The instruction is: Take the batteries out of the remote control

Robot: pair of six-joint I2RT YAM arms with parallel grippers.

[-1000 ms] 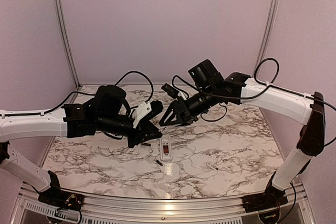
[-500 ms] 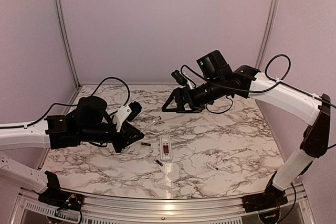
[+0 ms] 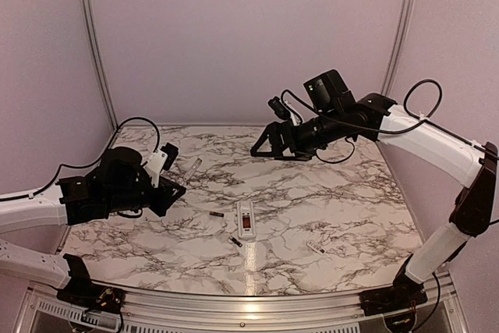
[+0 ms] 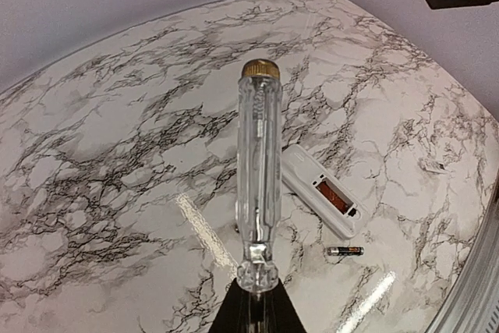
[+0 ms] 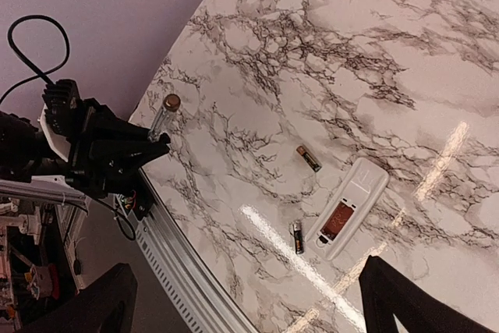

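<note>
The job looks done. The remote (image 3: 246, 220) lies near the middle of the surface (image 3: 351, 200), and its reddish recess looks empty. One battery (image 3: 217, 214) lies just to its left, and a second battery (image 3: 235, 242) lies by its near end. The left fingers (image 4: 273, 317) are clamped on a clear-handled tool (image 4: 257, 169). The right fingers (image 5: 405, 302) gape wide toward the far edge, holding nothing. The surface is glossy white marble print, closed in by lilac walls (image 3: 234, 37).

Two batteries (image 3: 216, 214) on the table (image 3: 351, 200), one remote control (image 3: 246, 220), one small white chip (image 3: 315, 247), and one clear-handled screwdriver (image 4: 258, 185).
</note>
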